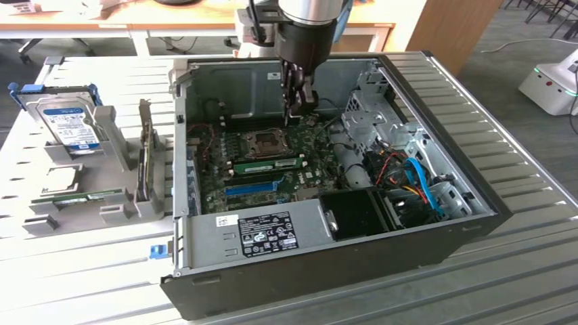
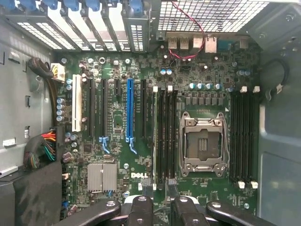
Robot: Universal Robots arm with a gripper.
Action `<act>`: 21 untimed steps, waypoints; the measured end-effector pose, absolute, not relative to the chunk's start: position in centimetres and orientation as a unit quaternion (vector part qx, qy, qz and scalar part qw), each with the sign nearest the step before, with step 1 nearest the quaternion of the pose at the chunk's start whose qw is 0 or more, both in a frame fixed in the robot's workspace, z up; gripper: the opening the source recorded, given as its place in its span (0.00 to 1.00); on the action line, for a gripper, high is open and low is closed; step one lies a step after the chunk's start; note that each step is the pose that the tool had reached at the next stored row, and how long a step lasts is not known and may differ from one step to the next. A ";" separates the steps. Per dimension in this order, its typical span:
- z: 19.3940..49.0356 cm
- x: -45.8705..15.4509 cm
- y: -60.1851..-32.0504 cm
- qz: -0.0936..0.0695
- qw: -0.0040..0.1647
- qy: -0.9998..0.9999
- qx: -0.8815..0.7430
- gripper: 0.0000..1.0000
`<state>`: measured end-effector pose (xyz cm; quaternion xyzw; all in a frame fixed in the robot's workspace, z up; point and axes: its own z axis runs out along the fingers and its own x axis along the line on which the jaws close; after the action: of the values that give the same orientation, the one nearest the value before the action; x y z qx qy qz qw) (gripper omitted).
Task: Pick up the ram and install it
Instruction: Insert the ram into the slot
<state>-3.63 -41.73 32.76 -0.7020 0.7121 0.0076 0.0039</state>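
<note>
Nearest, well off to the exterior view's left of the CPU socket and outside the computer case, a second green stick lay in a grey rack. The ram stood seated in a slot just beside the CPU socket, on its near side. Farther back, again left of the socket and outside the case, a hard drive stood in the rack. Farthest, the gripper hung over the board just past the socket, its fingers only a little apart, pinching nothing.
</note>
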 end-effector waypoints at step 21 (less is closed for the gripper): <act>34.6 -3.5 -41.7 0.009 0.002 0.719 -0.695 0.25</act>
<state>-3.53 -41.73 34.60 -0.6946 0.7193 0.0094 0.0020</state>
